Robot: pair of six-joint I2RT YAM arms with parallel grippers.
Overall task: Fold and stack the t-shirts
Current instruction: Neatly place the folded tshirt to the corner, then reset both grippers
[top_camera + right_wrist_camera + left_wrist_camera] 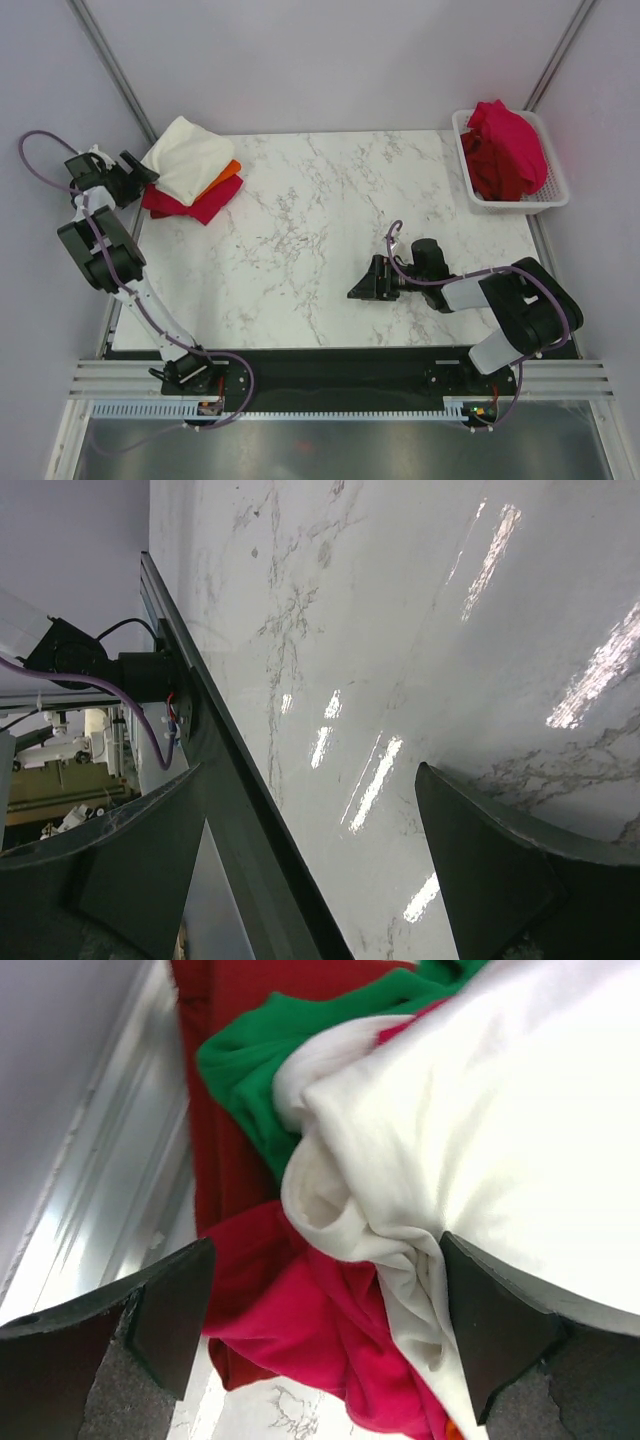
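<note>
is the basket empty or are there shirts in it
Not empty. A crumpled heap of red shirts fills the white basket, rising above its rim.

Overhead view down on table (330, 200), left wrist close on t-shirts (480, 1110) shared with it, right wrist skimming table

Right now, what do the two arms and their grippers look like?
The left arm and right arm have bulky black joints, white links and a mauve cable each. The left gripper and right gripper are black, with dark wedge-shaped fingers. No markings are readable.
</note>
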